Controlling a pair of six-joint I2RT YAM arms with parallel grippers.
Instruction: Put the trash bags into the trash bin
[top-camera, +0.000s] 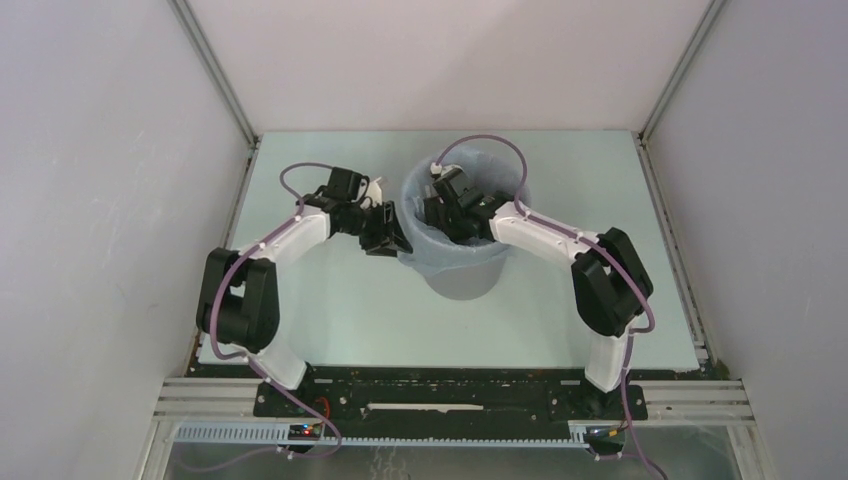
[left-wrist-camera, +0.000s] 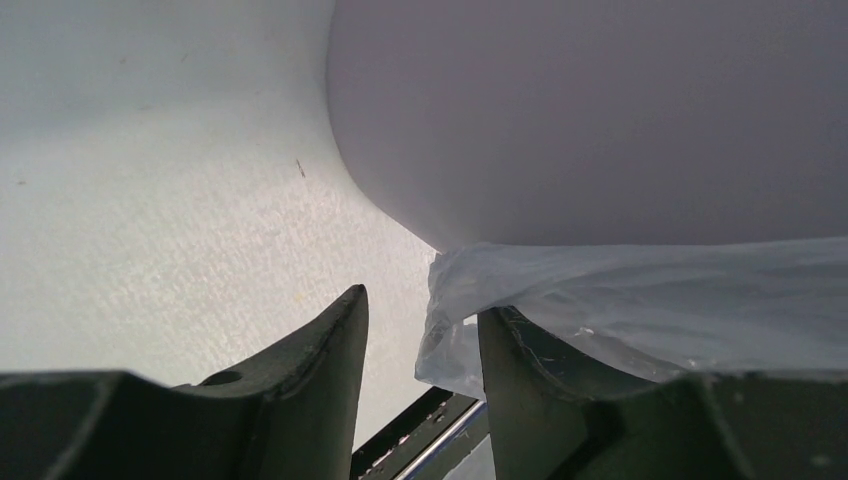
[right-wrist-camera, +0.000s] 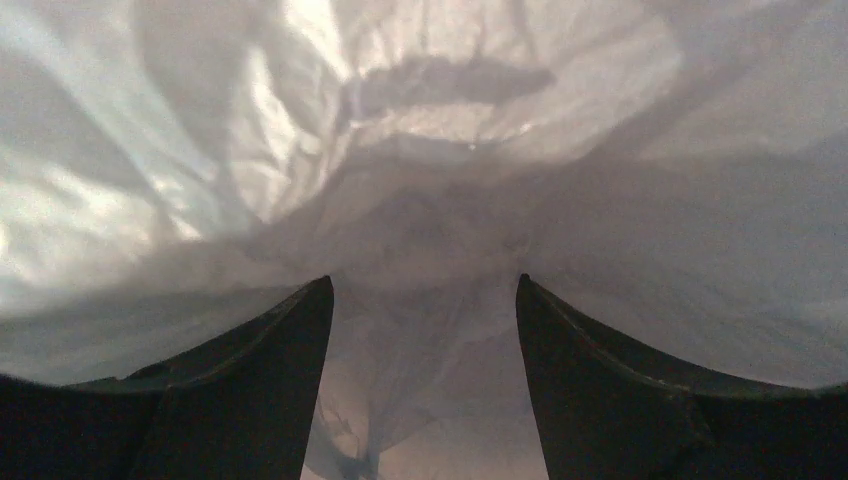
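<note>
The grey trash bin (top-camera: 462, 282) stands mid-table. The pale blue-grey trash bag (top-camera: 428, 255) lines it, with its hem folded over the rim. My left gripper (top-camera: 392, 240) is open beside the bin's left rim, outside the wall. In the left wrist view the bin wall (left-wrist-camera: 600, 120) fills the upper right, and the bag hem (left-wrist-camera: 650, 290) drapes over my right fingertip (left-wrist-camera: 505, 335); the left gripper (left-wrist-camera: 420, 305) holds nothing. My right gripper (top-camera: 440, 205) is down inside the bin. In the right wrist view it (right-wrist-camera: 422, 285) is open, with crinkled bag (right-wrist-camera: 400, 150) all around.
The pale table (top-camera: 330, 310) is walled by white panels on the left, back and right. A metal frame rail (top-camera: 450, 405) runs along the near edge by the arm bases. A dark rail (left-wrist-camera: 440, 440) shows between my left fingers.
</note>
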